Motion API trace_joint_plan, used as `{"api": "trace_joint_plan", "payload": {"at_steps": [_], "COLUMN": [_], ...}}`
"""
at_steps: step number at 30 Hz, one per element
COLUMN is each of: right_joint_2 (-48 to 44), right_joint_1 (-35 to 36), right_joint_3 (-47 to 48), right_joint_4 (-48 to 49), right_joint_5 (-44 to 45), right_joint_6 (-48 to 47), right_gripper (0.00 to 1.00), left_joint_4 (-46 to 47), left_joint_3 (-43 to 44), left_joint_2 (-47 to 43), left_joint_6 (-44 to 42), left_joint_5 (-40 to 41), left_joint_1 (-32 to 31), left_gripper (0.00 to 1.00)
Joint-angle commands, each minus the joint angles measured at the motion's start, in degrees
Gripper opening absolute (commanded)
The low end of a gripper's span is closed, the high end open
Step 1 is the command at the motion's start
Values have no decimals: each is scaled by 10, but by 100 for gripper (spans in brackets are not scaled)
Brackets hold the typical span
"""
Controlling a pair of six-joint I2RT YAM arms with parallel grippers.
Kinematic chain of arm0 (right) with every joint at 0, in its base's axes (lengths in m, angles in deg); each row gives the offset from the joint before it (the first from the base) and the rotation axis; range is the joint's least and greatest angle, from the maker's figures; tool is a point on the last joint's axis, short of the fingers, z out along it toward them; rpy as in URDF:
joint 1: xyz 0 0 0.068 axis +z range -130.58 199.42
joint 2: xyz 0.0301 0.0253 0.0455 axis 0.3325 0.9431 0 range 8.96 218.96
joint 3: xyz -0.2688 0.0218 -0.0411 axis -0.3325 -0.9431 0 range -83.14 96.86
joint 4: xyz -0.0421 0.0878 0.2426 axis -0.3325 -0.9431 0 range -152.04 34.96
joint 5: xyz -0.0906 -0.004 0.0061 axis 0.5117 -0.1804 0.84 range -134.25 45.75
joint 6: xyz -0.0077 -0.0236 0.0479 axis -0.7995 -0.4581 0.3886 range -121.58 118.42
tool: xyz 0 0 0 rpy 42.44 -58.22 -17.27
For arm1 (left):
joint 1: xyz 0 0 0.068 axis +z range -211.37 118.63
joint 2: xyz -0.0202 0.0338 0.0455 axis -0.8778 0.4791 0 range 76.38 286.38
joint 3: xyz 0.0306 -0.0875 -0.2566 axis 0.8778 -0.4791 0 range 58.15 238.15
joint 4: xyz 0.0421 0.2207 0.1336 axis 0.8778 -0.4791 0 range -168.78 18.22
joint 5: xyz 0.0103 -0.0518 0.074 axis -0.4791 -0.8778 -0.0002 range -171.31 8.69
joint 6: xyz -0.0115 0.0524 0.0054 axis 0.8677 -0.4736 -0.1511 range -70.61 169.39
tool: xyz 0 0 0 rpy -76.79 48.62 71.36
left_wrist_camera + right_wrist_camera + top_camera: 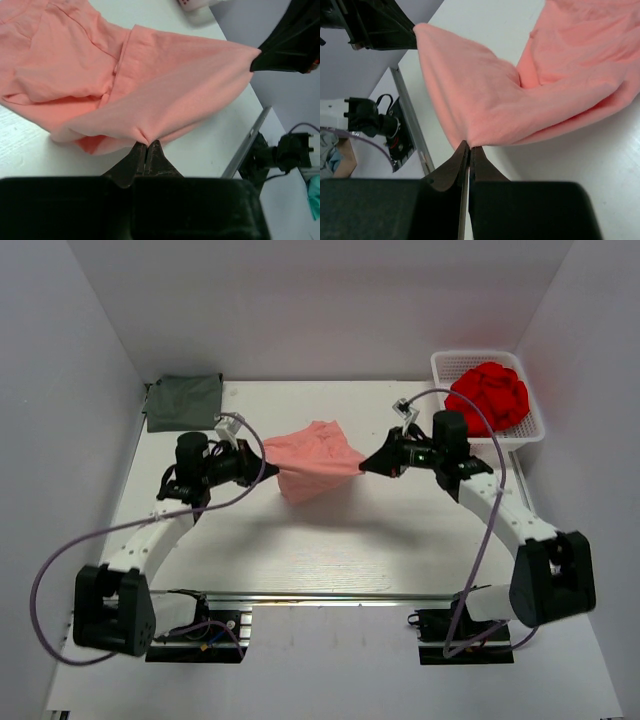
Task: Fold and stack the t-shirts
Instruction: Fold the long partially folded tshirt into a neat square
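The salmon-pink t-shirt hangs stretched between my two grippers above the middle of the table, its lower part bunched and drooping. My left gripper is shut on the shirt's left edge; in the left wrist view its jaws pinch the cloth. My right gripper is shut on the right edge; in the right wrist view its jaws pinch the cloth. The dark grey-green t-shirt lies folded at the table's back left corner.
A white basket at the back right holds a red crumpled cloth. White walls close in the table at the back and sides. A metal rail runs along the near edge by the arm bases.
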Motion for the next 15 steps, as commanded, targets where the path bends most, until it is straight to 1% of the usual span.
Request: {"api": "trace_joint_plan", "payload": {"at_steps": [1, 2, 4, 6, 9, 12, 15], "right_joint_2": [-62, -100, -123, -167, -207, -230, -223], "right_joint_1": [-1, -2, 4, 5, 10, 11, 12], "right_joint_3": [-53, -71, -101, -135, -160, -168, -164], "right_joint_4": [44, 46, 59, 71, 76, 71, 74], "right_joint_5": [-15, -15, -17, -16, -13, -9, 3], "right_joint_6": [10, 8, 18, 36, 41, 43, 49], "right_gripper": [0, 0, 0, 0, 0, 0, 0], "left_joint_4": [16, 22, 15, 3, 3, 8, 26], "left_joint_3": [-45, -59, -66, -67, -88, -95, -100], "left_joint_2": [-79, -94, -120, -154, -188, -194, -177], "left_joint_6": [-5, 2, 2, 2, 7, 21, 32], "left_joint_5": [-30, -42, -49, -55, -60, -54, -54], "left_joint_1": [2, 2, 2, 2, 2, 2, 2], "left_gripper": [0, 0, 0, 0, 0, 0, 0]}}
